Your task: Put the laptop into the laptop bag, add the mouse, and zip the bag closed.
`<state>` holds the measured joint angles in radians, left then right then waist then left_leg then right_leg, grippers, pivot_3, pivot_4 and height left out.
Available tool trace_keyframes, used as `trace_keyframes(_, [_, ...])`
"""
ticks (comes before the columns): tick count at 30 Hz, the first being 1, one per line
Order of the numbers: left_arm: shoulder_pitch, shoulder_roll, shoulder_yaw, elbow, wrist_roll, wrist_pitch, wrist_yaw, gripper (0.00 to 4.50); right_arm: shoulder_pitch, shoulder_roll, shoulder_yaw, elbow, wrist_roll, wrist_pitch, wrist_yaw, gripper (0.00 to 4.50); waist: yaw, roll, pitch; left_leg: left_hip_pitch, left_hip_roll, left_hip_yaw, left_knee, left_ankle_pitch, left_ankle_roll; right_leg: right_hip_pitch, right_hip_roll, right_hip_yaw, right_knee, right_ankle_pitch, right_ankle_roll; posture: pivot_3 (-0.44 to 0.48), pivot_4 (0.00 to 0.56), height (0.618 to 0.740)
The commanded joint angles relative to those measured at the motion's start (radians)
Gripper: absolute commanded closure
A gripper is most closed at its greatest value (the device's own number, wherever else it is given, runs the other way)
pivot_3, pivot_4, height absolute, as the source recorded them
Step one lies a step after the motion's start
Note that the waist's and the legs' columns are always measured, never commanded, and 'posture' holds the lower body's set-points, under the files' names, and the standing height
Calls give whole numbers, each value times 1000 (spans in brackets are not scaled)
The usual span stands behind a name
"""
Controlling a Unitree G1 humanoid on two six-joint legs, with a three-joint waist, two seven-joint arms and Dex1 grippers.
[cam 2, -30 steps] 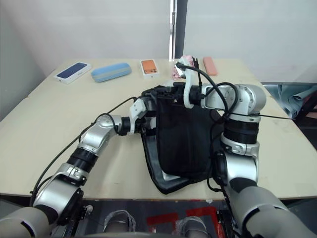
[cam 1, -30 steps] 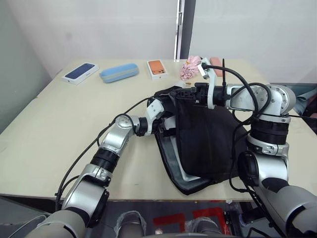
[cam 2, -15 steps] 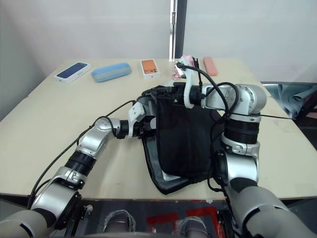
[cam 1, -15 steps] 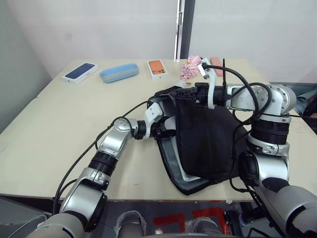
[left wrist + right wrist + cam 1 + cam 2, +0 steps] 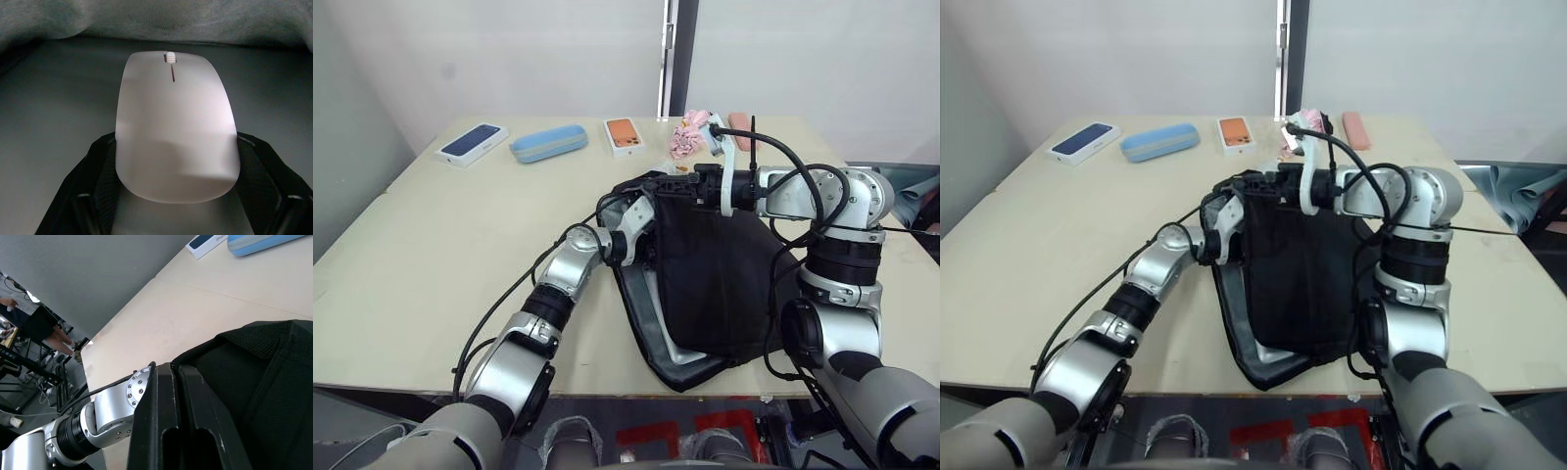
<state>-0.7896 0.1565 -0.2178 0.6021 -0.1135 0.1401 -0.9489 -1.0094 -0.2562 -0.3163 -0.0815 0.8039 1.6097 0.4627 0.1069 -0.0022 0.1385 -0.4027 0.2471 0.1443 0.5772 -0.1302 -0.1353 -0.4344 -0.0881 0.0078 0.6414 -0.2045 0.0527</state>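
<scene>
Inside the laptop bag (image 5: 715, 274), mid-table, the mouse (image 5: 175, 127) sits pinched by the left gripper (image 5: 176, 196) against grey lining. Right gripper (image 5: 181, 431), fingers together, lifts the bag's flap. Blue case (image 5: 548, 143), phone boxes (image 5: 624, 134) lie far off; table (image 5: 440, 255) bare leftward.

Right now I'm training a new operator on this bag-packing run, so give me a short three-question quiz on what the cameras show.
1. True or false: the small flat white oval mouse is clamped in the left hand.
2. What is the right hand doing?
A. Resting open on the table
B. Holding up the flap of the big black fabric laptop bag
C. Gripping the blue case
3. Fill in: the silver-grey metal laptop lies ____ the bag.

Key
1. True; the black fingers flank it over the grey lining.
2. B
3. inside; only a corner shows at the open edge.
</scene>
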Motion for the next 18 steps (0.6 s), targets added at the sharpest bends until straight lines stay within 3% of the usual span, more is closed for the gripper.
trace_keyframes(1, [-18, -6, 8, 11, 3, -24, -2, 1770, -23, 3, -36, -39, 57, 5, 4, 4500, 0, 0, 0, 0, 0, 0, 0, 0, 0, 0, 0, 0, 0, 0, 0, 0, 150, 740])
trace_keyframes(2, [-14, -6, 13, 5, -4, -27, -4, 1770, -22, 3, -38, -39, 58, 5, 0, 4500, 0, 0, 0, 0, 0, 0, 0, 0, 0, 0, 0, 0, 0, 0, 0, 0, 150, 740])
trace_keyframes(3, [-10, -7, 17, -1, -8, -29, -6, 726, -21, 3, -40, -40, 59, 5, -3, 4500, 0, 0, 0, 0, 0, 0, 0, 0, 0, 0, 0, 0, 0, 0, 0, 0, 150, 740])
trace_keyframes(6, [20, 4, 29, -54, -35, -18, -32, 102, -17, 1, -39, -39, 60, 5, -8, 4500, 0, 0, 0, 0, 0, 0, 0, 0, 0, 0, 0, 0, 0, 0, 0, 0, 150, 740])
trace_keyframes(15, [167, 178, 84, -378, -110, 123, -78, 102, 7, -6, 1, -36, 57, -9, 5, 4500, -1, 0, 0, 0, 0, -1, -1, 0, -1, 0, 0, -1, -1, 0, 0, 0, 150, 740])
trace_keyframes(18, [259, 351, 120, -595, -205, 341, -161, 102, 40, -10, 65, -21, 54, -38, 38, 4500, -3, 1, 0, 0, 0, -1, -1, -1, -1, 0, 0, -2, -1, 0, -1, 0, 150, 740])
